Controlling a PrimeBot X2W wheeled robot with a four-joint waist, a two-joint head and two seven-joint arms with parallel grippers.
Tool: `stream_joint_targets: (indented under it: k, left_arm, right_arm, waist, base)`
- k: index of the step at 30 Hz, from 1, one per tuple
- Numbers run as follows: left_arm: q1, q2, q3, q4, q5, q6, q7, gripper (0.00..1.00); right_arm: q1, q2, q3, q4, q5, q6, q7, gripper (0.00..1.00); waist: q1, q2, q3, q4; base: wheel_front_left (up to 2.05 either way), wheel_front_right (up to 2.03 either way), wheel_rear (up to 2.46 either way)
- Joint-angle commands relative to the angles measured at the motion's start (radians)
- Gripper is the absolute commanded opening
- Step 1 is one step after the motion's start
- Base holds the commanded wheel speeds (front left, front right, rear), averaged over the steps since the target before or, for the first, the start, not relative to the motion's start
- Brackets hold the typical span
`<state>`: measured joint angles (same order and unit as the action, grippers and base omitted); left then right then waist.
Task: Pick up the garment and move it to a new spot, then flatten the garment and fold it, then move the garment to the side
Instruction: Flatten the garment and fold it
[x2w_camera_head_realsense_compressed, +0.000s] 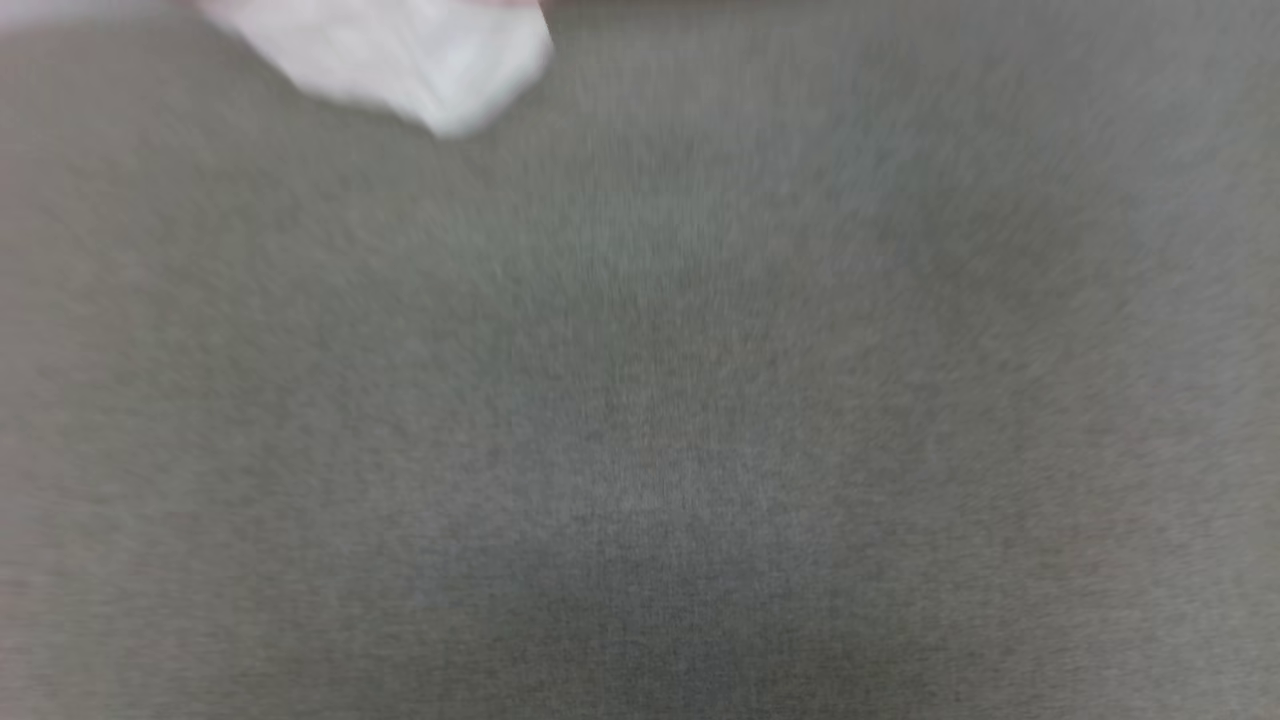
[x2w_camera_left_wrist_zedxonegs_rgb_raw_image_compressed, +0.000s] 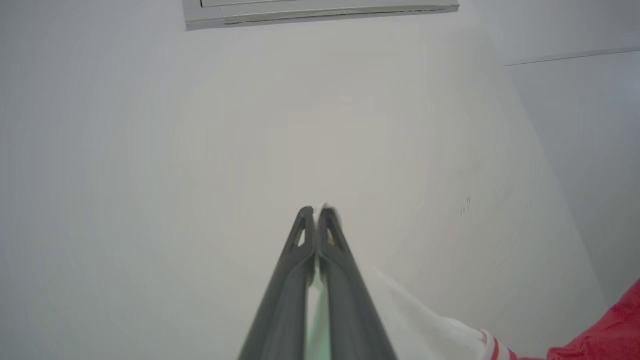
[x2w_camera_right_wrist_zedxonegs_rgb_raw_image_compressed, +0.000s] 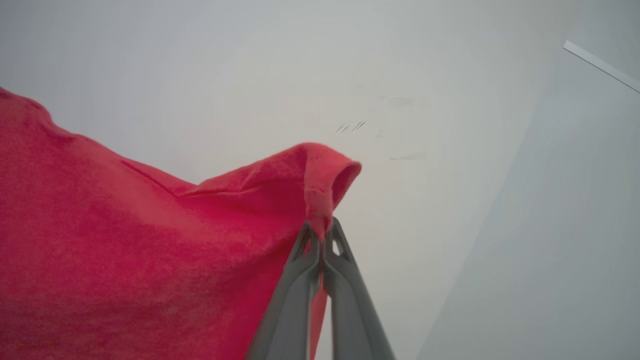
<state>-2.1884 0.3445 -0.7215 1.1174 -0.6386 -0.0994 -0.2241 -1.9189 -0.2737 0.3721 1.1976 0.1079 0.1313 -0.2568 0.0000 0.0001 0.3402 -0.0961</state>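
The garment hangs lifted between both grippers. In the right wrist view its red body (x2w_camera_right_wrist_zedxonegs_rgb_raw_image_compressed: 125, 250) spreads across the left half, and my right gripper (x2w_camera_right_wrist_zedxonegs_rgb_raw_image_compressed: 321, 229) is shut on a folded red edge at the fingertips. My left gripper (x2w_camera_left_wrist_zedxonegs_rgb_raw_image_compressed: 315, 210) is shut on thin white fabric that runs down between its fingers. From there the white sleeve (x2w_camera_left_wrist_zedxonegs_rgb_raw_image_compressed: 425, 325) with red-striped trim leads to the red body (x2w_camera_left_wrist_zedxonegs_rgb_raw_image_compressed: 610, 330) at the lower right. In the blurred head view a white part of the garment (x2w_camera_head_realsense_compressed: 400, 60) shows at the top left.
A grey fabric-like surface (x2w_camera_head_realsense_compressed: 640, 400) spreads below in the head view, smeared by motion. Both wrist views look up at a pale wall (x2w_camera_left_wrist_zedxonegs_rgb_raw_image_compressed: 150, 150). A white air-conditioner unit (x2w_camera_left_wrist_zedxonegs_rgb_raw_image_compressed: 320, 12) is mounted high on it.
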Motion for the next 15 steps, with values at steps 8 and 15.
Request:
stream_joint_targets:
  k: [8, 15]
  left_arm:
    - [-0.144, -0.024, 0.060, -0.108, 0.037, 0.015, -0.041, 0.00]
    - [-0.044, -0.036, 0.175, -0.248, 0.101, 0.026, -0.039, 0.00]
  right_arm:
    - [0.113, 0.067, -0.305, -0.399, -0.320, -0.001, -0.007, 0.00]
    - [0.222, 0.150, -0.470, -0.523, -0.471, -0.001, -0.007, 0.00]
  waist:
    - [0.0000, -0.0001, 0.519, -0.020]
    - [0.0000, -0.0001, 0.610, 0.019]
  base:
    - [0.00, 0.00, 0.00]
    - [0.00, 0.00, 0.00]
